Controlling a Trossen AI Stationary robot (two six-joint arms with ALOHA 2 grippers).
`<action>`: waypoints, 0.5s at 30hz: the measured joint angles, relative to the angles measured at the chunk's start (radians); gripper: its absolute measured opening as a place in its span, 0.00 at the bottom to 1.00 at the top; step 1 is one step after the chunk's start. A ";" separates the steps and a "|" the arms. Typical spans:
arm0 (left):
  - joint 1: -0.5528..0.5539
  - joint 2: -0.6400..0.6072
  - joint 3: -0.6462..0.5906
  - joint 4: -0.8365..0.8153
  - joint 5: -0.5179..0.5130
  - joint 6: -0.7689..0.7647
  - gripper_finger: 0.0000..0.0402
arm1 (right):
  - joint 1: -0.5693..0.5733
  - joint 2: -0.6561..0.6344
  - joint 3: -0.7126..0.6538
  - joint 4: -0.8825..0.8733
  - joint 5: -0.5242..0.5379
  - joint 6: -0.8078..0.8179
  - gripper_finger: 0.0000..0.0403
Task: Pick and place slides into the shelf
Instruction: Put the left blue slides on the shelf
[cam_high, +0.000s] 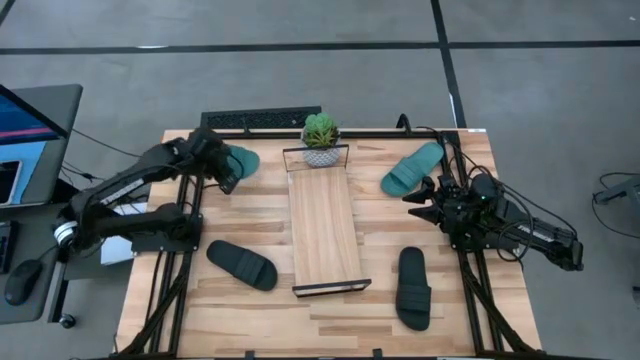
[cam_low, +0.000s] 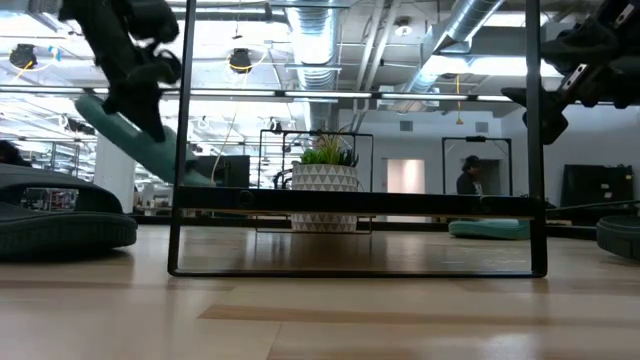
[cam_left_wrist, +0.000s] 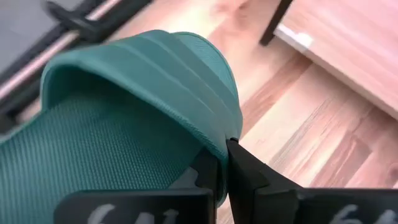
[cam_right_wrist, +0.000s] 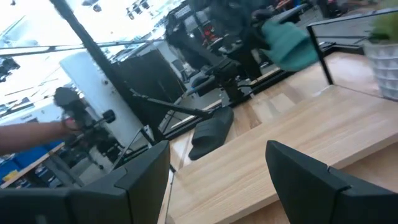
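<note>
My left gripper (cam_high: 226, 168) is shut on a teal slide (cam_high: 244, 160) near the table's far left corner. In the low view this slide (cam_low: 150, 140) hangs in the air. My right gripper (cam_high: 424, 197) hovers open above the table's right side, just near of the second teal slide (cam_high: 410, 168), which lies flat on its sole. One black slide (cam_high: 242, 265) lies left of the shelf (cam_high: 323, 225). The other black slide (cam_high: 413, 287) lies to its right. The shelf plank lies along the table's middle. My left gripper (cam_left_wrist: 224, 173) pinches the teal slide's side edge (cam_left_wrist: 231, 127), where the wide strap meets the sole. One finger (cam_left_wrist: 208, 177) is on the footbed side and the other finger (cam_left_wrist: 252, 177) is outside. The slide (cam_low: 150, 140) is lifted clear of the table and tilted.
A potted plant (cam_high: 320, 138) stands at the shelf's far end, inside the black wire frame (cam_high: 316, 148). Another wire frame (cam_high: 331, 287) stands at the near end. Bare tabletop (cam_high: 250, 215) lies between shelf and slides. A person (cam_low: 468, 175) stands far behind the table.
</note>
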 joint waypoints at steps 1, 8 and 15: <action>-0.004 -0.018 0.017 -0.040 -0.012 0.000 0.00 | 0.000 0.000 0.000 0.000 0.014 0.002 0.63; -0.046 -0.136 0.140 -0.117 -0.053 0.000 0.00 | 0.000 0.000 0.000 0.005 0.109 0.002 0.63; -0.115 -0.145 0.212 -0.058 -0.003 0.076 0.00 | 0.000 0.000 0.000 0.044 0.132 0.003 0.63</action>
